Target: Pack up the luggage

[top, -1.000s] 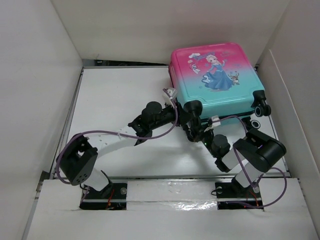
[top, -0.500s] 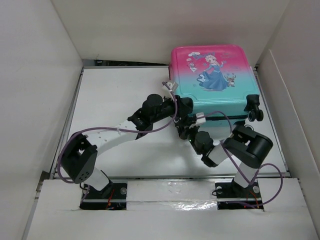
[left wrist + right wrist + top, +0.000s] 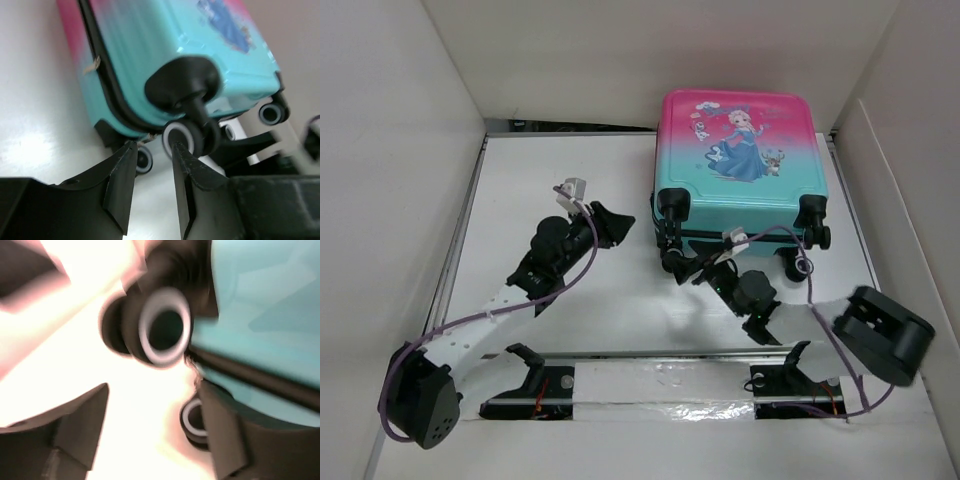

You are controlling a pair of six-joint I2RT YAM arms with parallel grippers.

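The luggage (image 3: pixel 735 165) lies shut at the back right, its pink-to-teal princess side up and its black wheels (image 3: pixel 810 208) toward me. My left gripper (image 3: pixel 617 224) hovers to the left of it, apart from the shell. In the left wrist view its fingers (image 3: pixel 122 175) stand a narrow gap apart with table and a wheel showing between them, aimed at a wheel (image 3: pixel 187 139) of the luggage (image 3: pixel 165 45). My right gripper (image 3: pixel 682 264) sits at the near left corner, by the lower wheel. It (image 3: pixel 152 390) is wide open in the blurred right wrist view, a wheel (image 3: pixel 162 330) just ahead.
White walls (image 3: pixel 400 150) enclose the table on the left, back and right. The luggage lies close to the back wall and the right wall (image 3: pixel 900 190). The left arm's elbow (image 3: pixel 420 395) rests low at the near left, and the right arm's elbow (image 3: pixel 885 335) at the near right.
The luggage has swung square to the back wall. My left gripper pulled away to the left and widened slightly. My right gripper opened wide, and both elbows dropped outward.
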